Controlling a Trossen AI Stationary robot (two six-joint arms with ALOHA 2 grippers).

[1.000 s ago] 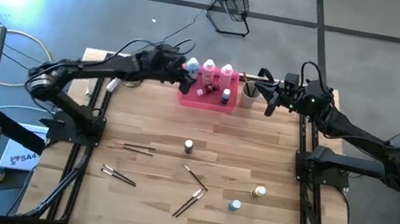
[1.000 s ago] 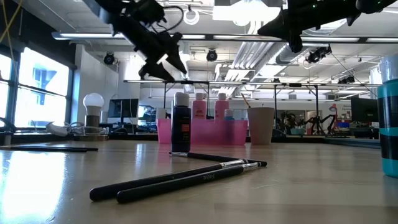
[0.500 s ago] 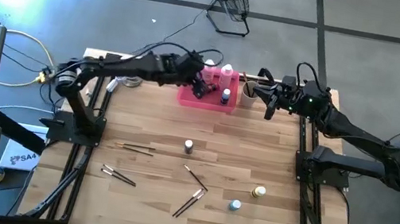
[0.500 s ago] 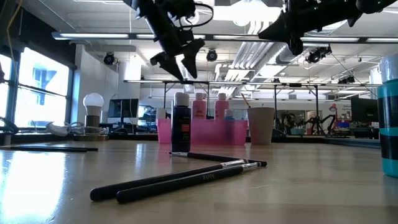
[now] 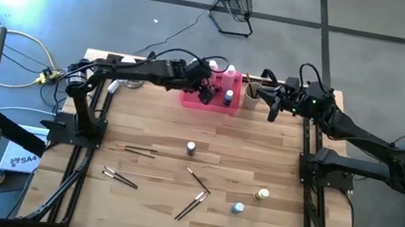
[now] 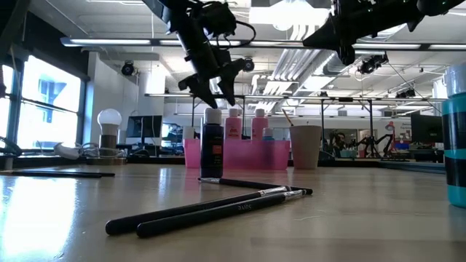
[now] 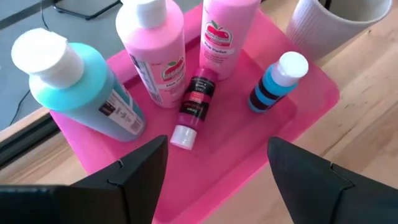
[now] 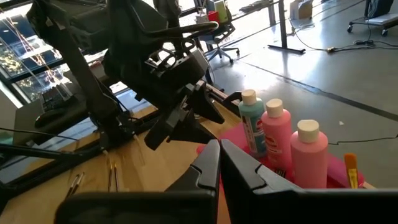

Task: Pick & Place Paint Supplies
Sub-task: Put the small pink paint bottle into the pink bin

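I have the left gripper [image 5: 207,91] hanging above the pink tray [image 7: 311,102] at the table's 12 o'clock edge, its fingers spread wide and holding nothing. In the left wrist view the tray already carries a teal bottle [image 7: 84,93], two pink bottles [image 7: 158,53], a tiny blue bottle [image 7: 273,84] standing upright, and a tiny dark red bottle [image 7: 193,102] lying on its side between them.

My judgement is that this arm is not done here and is coming down for the dark red bottle. To do that well, I would come down with care, so the fingers clear the tall white caps. The nearest loose supply outside the tray looks like the small dark bottle [image 5: 190,147] near the table's centre. The brushes [image 5: 192,204] toward 6 o'clock lie flat and thin, so they need a low, square pinch.

The right gripper [image 5: 273,102] waits near the beige cup [image 5: 253,93] at about 1 o'clock, fingers pressed together, empty.

In the overhead view the left arm covers part of the tray, so I cannot count its contents there. The yellow bottle [image 5: 262,195] and the teal bottle [image 5: 237,208] toward 5 o'clock are too small to judge upright or tipped.
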